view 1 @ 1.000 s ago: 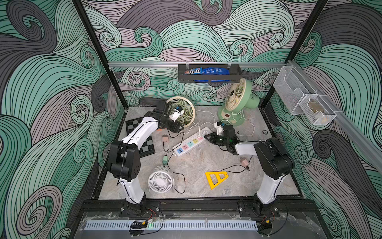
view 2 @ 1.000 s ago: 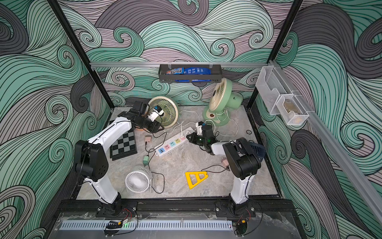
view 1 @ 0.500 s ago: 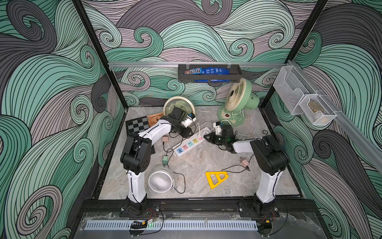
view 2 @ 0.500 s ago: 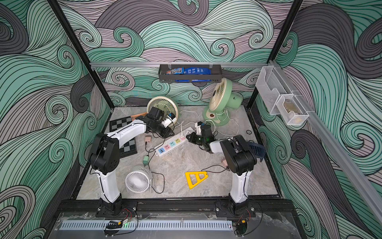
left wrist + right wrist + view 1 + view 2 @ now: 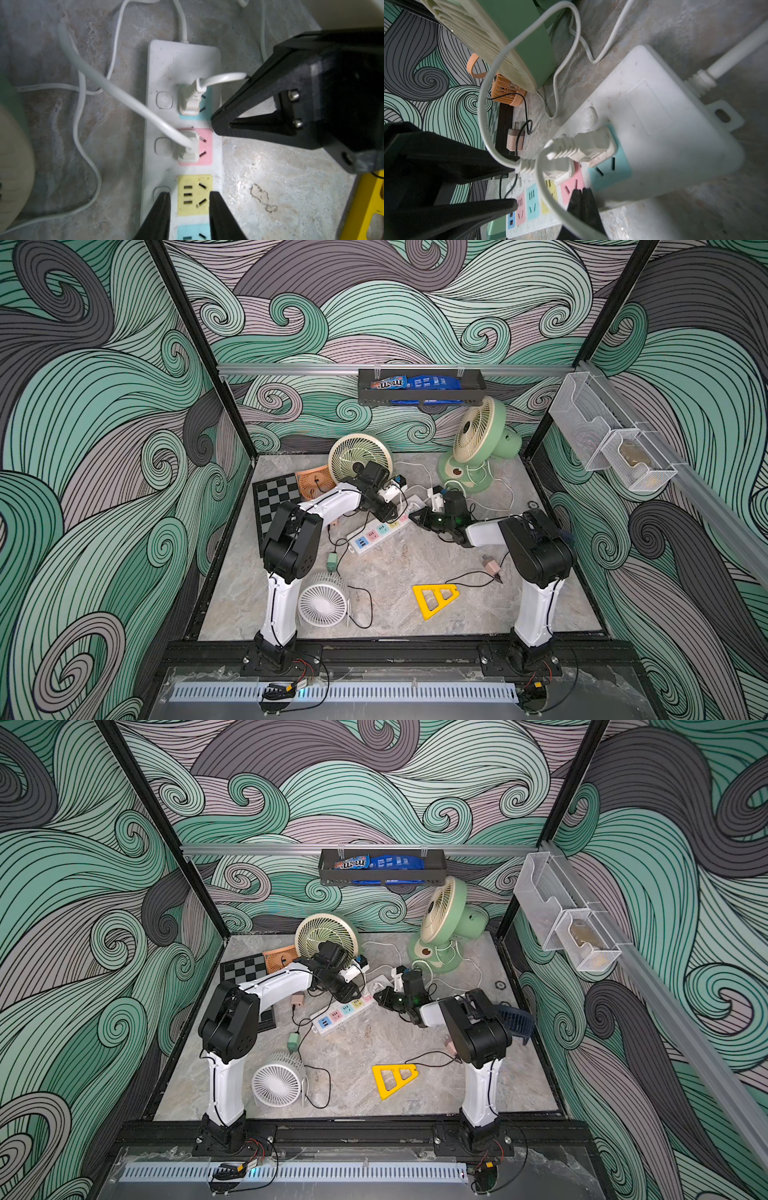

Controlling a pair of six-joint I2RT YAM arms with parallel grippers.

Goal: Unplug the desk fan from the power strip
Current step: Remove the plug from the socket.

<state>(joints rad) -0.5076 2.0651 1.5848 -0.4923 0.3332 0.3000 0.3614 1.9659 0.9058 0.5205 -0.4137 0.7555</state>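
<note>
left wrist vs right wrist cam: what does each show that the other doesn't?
Left wrist only: the yellow triangle frame at the picture's edge, and the left gripper seen open, its fingers either side of the empty yellow socket.
Right wrist only: the orange fan, the pink adapter on its black lead, and the strip's USB panel.
Both: the power strip, its blue-socket plug and pink-socket plug, both seated, and the shut right gripper at the strip's edge beside them.
</note>
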